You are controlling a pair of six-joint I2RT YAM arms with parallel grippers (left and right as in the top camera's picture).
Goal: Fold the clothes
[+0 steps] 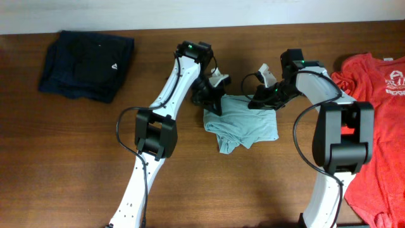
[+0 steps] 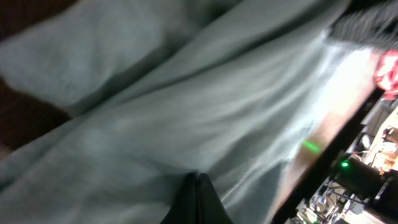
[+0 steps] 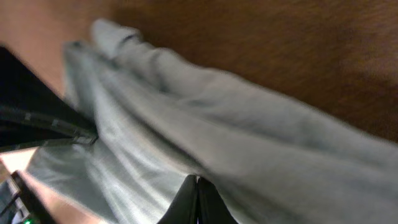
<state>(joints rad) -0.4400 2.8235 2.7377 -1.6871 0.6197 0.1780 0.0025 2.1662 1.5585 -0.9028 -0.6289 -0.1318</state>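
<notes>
Mid-fold: both grippers pinch the blue-grey shirt (image 1: 243, 123) along its far edge.
Your left gripper (image 2: 196, 182) and right gripper (image 3: 196, 182) are clamped fully on cloth. The shirt lies bunched mid-table, with the red shirt (image 1: 380, 95) well apart. The next move probably means opening the right gripper, the left still shut.

Bunched shirt (image 1: 243, 123) lies centre, folded garment (image 1: 85, 63) left, printed T-shirt (image 1: 380, 126) right.

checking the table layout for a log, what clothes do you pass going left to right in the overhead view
dark navy garment → pale blue-grey T-shirt → red T-shirt
</notes>
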